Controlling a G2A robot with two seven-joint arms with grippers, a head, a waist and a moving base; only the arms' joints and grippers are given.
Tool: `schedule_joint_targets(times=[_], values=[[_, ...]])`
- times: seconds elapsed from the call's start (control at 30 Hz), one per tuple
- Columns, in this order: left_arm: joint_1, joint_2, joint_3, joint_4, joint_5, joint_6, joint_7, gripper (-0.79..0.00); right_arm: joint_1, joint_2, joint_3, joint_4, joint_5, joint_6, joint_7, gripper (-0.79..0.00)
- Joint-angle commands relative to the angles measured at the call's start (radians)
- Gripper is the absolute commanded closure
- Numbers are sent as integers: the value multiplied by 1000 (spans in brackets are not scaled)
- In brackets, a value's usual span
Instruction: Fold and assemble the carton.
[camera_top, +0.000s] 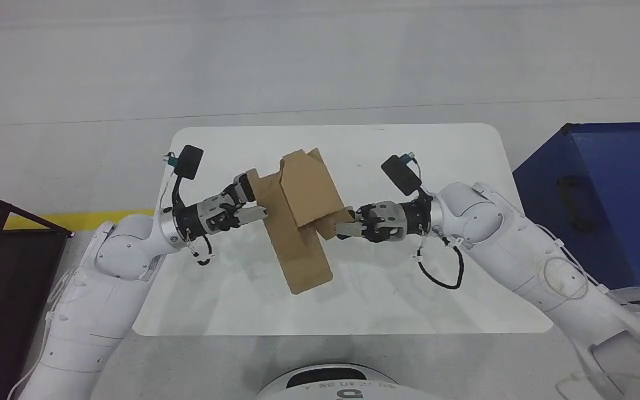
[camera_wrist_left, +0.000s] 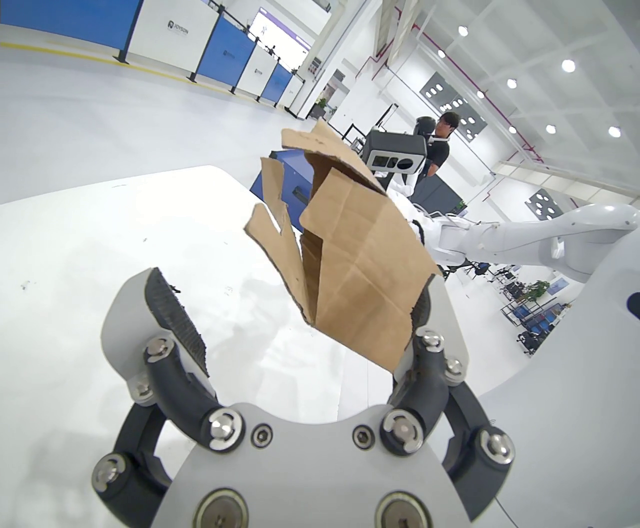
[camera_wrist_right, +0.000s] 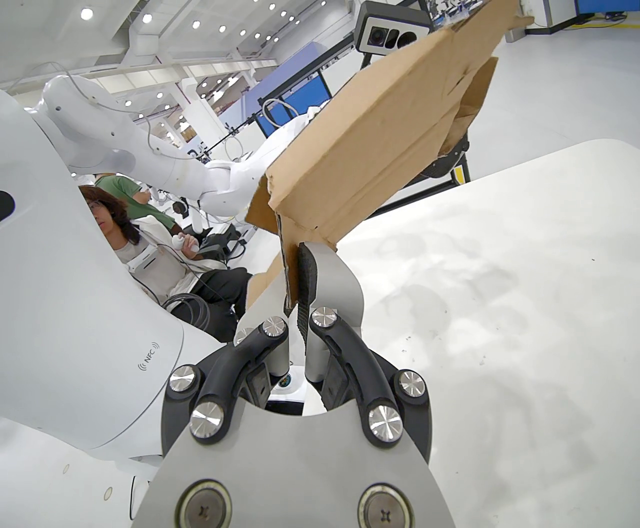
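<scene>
Carton (camera_top: 300, 215): brown, partly opened, held tilted over the middle of the desk (camera_top: 450, 200) between the two arms. It appears lifted clear of the surface.

Right gripper (camera_wrist_right: 295, 270): jaws clenched on a thin edge panel at the carton's near end. This is judged to be the anchoring hold, so that the panels can be worked in the air rather than against the desk.

Left gripper (camera_wrist_left: 295, 287): jaws spread wide with a corner of the carton lying between them. One pad (camera_wrist_left: 425, 305) is against the cardboard edge and the other is well apart, so nothing is grasped. The placement is judged to suit closing on, or pressing, the opposite side.

The flaps at the far end are splayed and unfolded, so assembly is judged to be at an early stage.

Surface: the desk is white and smooth, with rounded corners and faint scuffs.

Room: pale glossy floor with a yellow line (camera_top: 100, 215), a blue bin (camera_top: 590, 190) beside the desk, and blue-and-white partition panels (camera_wrist_left: 225, 55) under ceiling spotlights.
</scene>
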Motion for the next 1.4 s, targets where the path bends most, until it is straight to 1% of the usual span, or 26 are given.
schedule_joint_targets(times=[0.0,0.07,0.17,0.3,0.43,0.53,0.63,0.67,0.73,0.83,0.9,1.03,1.1,1.13,1.17,1.27,1.37], values=[[0,0,0,0,0,0,0,-785,-6,-1,5,-8,-11,20,-17,0],[0,0,0,0,0,0,0,-785,-17,-3,19,-7,-40,41,-44,0],[0,0,0,0,0,0,0,-785,-36,-3,42,-18,-130,69,-82,0],[2,0,1,2,1,4,3,-785,-70,0,71,-35,-252,53,-105,0],[-8,-5,32,14,48,58,4,-785,-105,10,112,-37,-325,13,-124,0],[-40,-11,69,60,-12,48,-8,-785,-127,20,135,-58,-332,0,-124,0],[-86,-16,94,140,-109,23,-37,-785,-151,34,163,-87,-327,0,-125,0],[-100,-18,103,162,-124,14,-46,-717,-160,39,172,-95,-327,0,-125,0],[-123,-23,128,190,-144,-2,-69,-634,-175,47,187,-109,-325,0,-124,0],[-155,-31,168,215,-164,-19,-86,-388,-187,56,195,-127,-325,0,-116,0],[-175,-37,186,231,-177,-23,-87,-357,-188,58,192,-134,-327,0,-109,0],[-202,-45,217,238,-175,-27,-92,-228,-181,57,181,-132,-336,0,-109,0],[-212,-48,228,237,-175,-32,-98,-123,-175,55,174,-131,-339,0,-108,0],[-216,-49,233,237,-174,-35,-102,-52,-172,55,170,-130,-339,0,-108,0],[-220,-50,239,235,-177,-42,-110,-9,-169,54,166,-129,-340,0,-107,0],[-231,-52,257,238,-205,-54,-143,0,-161,51,157,-111,-325,0,-119,0],[-243,-55,280,253,-284,-58,-190,0,-155,47,154,-83,-276,0,-144,0]])
